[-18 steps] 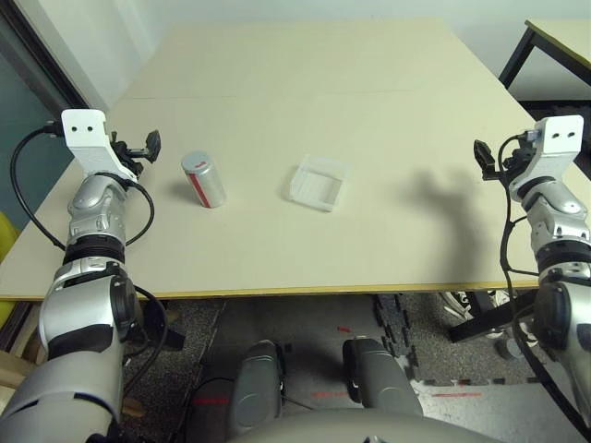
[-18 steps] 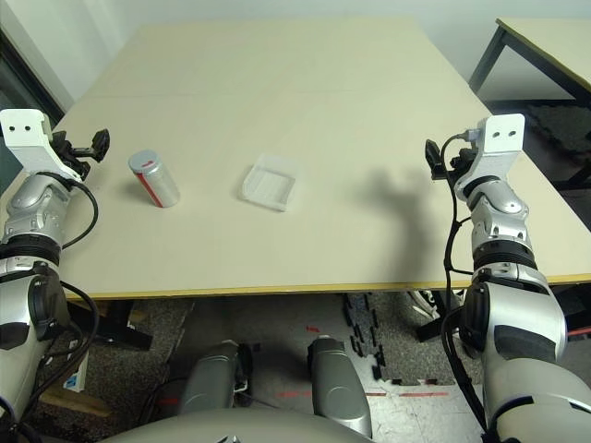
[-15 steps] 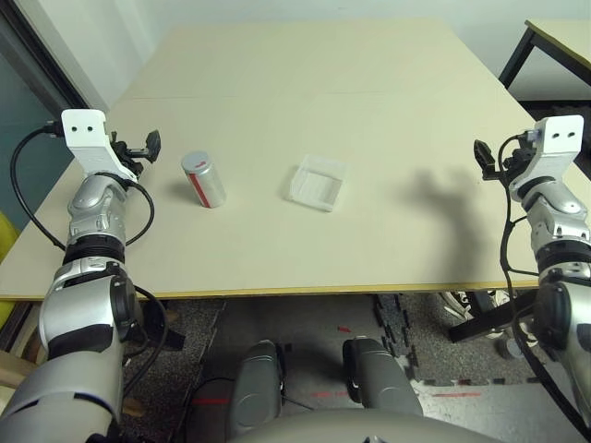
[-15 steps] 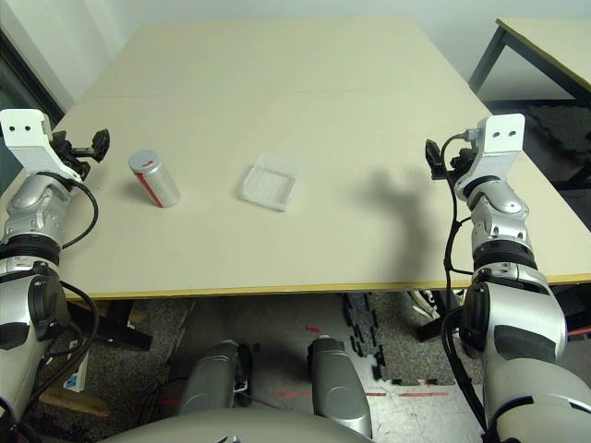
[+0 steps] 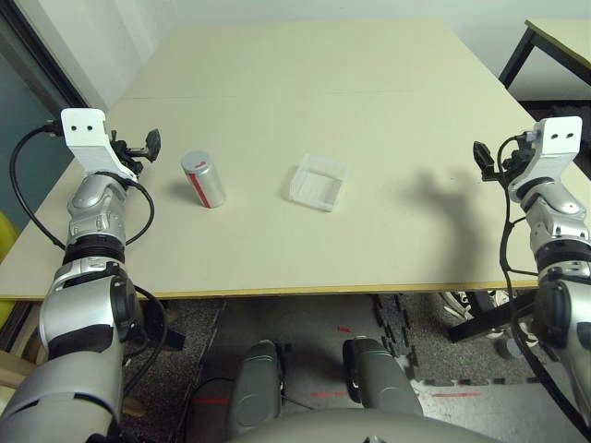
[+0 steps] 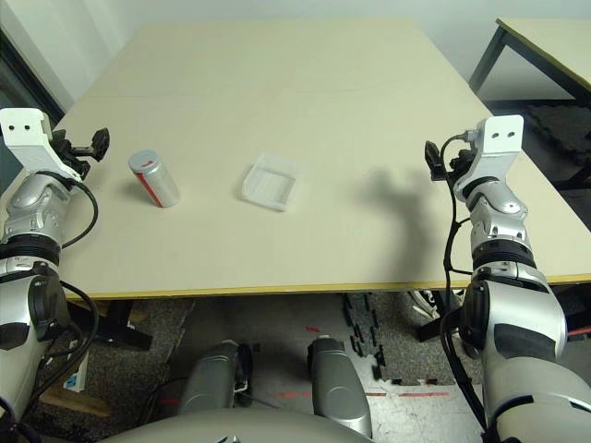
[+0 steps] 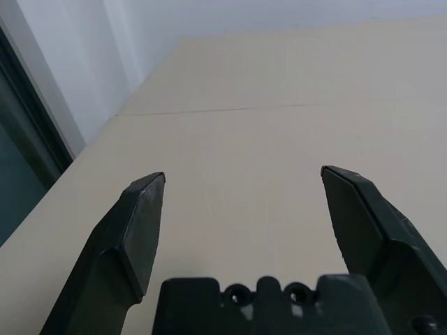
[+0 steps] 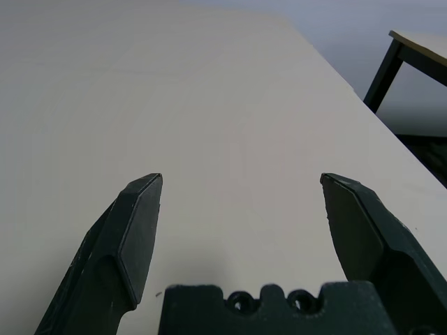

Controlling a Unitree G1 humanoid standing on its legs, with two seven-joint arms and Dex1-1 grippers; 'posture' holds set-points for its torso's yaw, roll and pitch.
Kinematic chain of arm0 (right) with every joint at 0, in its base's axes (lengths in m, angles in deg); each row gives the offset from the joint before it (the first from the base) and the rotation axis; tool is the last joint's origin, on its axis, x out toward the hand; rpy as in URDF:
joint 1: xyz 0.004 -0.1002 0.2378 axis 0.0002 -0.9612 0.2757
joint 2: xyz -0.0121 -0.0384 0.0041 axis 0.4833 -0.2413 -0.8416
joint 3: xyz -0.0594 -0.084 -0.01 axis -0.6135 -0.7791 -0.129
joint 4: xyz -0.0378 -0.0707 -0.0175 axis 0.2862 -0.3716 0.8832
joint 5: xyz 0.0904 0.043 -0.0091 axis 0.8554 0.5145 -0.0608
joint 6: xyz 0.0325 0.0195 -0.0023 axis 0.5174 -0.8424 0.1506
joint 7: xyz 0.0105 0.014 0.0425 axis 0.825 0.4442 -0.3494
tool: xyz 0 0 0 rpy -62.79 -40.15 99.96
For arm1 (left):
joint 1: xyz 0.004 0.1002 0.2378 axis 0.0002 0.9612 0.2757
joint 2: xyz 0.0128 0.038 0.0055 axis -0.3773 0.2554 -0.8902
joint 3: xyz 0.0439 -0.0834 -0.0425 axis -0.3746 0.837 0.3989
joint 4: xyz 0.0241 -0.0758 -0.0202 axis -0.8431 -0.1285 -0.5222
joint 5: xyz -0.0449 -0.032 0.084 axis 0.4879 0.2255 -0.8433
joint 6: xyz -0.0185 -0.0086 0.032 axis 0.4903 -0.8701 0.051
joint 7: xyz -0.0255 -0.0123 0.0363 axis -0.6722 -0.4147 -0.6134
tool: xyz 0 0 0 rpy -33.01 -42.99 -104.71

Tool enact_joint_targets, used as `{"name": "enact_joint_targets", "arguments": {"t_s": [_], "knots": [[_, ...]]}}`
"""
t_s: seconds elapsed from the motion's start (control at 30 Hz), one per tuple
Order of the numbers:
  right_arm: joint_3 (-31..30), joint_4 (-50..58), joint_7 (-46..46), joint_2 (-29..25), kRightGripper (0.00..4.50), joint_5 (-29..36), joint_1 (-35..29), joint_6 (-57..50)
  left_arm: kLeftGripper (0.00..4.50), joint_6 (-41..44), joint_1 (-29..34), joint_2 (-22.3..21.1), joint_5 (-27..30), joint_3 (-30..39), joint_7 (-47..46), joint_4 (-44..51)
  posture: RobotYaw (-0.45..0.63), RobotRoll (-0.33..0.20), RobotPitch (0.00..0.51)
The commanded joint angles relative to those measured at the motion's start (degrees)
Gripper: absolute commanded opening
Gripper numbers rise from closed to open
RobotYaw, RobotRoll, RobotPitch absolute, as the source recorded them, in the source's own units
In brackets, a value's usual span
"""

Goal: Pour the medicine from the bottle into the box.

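Here, one bottle [image 5: 204,179], one box [image 5: 319,182], two tables [image 5: 305,83], two grippers, left gripper [image 7: 244,188], right gripper [image 8: 241,188], jaws spread wide, empty

The bottle [image 5: 204,179] stood upright on the table [image 5: 305,83], toward its left edge. The box [image 5: 319,182] lay to the right of it, near the table's middle, apart from the bottle. The left gripper [image 5: 148,143] hung over the left edge, the right gripper [image 5: 482,153] over the right edge; these 2 were well apart from both things.
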Motion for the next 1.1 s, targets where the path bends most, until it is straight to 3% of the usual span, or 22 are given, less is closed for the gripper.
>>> {"name": "enact_joint_targets", "arguments": {"t_s": [0.03, 0.23, 0.5, 0.77, 1.1], "knots": [[-0.2, 2.6, -6.0, 0.1, 4.5, 1.7, 1.2, -0.1, 4.49, 1.3, -0.7, -0.7, 0.5, 0.2, 1.3, 0.3, -0.13, 0.0, 0.064], [-4.4, 18.4, -26.1, 1.8, 4.5, 6.7, -2.6, -8.3, 4.49, 2.7, -2.1, -1.2, 1.2, 0.6, 2.8, 0.9, -0.13, 0.0, 0.058], [-12.5, 38.0, -42.2, -1.5, 4.5, 8.8, -11.1, -19.8, 4.49, 5.3, -4.6, -3.1, 2.6, 1.2, 5.3, 2.7, -0.11, 0.0, 0.05], [-14.6, 41.9, -44.7, -1.6, 4.5, 8.3, -12.3, -22.3, 4.49, 11.4, -3.2, -2.8, 4.7, 0.8, 10.0, 11.6, -0.09, 0.0, 0.056], [-15.9, 38.6, -44.3, -0.9, 4.5, 6.4, -12.2, -19.7, 4.49, 30.9, 7.1, 0.4, 12.4, -1.2, 15.5, 39.5, -0.09, 0.0, 0.075]]}}
